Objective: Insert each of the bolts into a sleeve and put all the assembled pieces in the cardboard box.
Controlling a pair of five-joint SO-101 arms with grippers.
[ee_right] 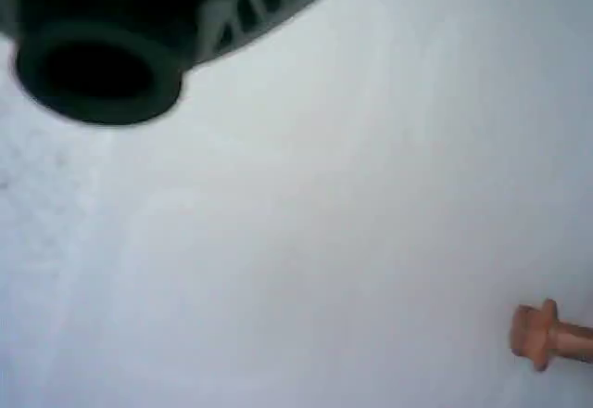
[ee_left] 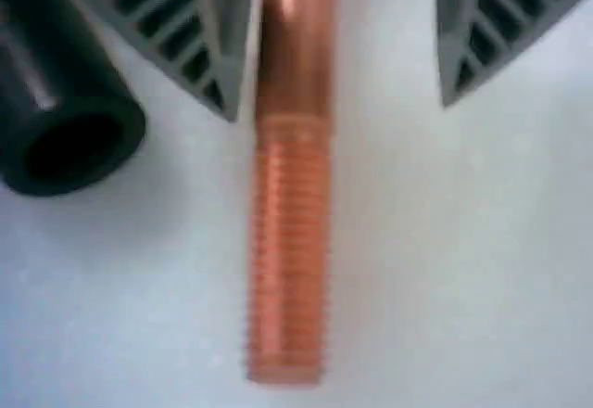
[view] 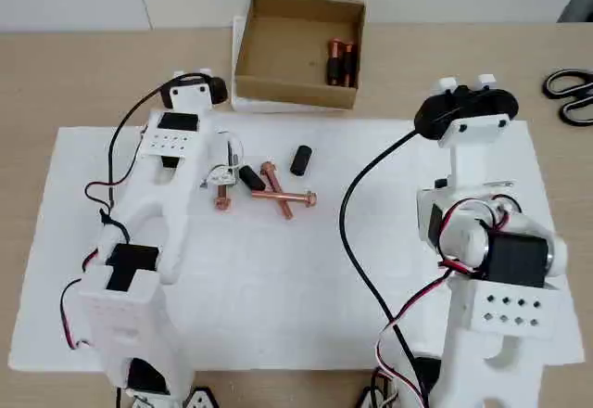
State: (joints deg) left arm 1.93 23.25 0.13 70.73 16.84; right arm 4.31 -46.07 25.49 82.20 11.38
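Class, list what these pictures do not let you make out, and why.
Left wrist view: the head of the bolt, cut off by the top edge.
Right wrist view: whether the sleeve is gripped; the edge cuts it off.
High view: how many assembled pieces lie in the cardboard box; too small.

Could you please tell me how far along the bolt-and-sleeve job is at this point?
Done: assembled pieces lie in the cardboard box. In hand: the left gripper is open around a bolt; the right gripper holds a sleeve. Left: two more bolts and two sleeves lie unassembled on the white mat.
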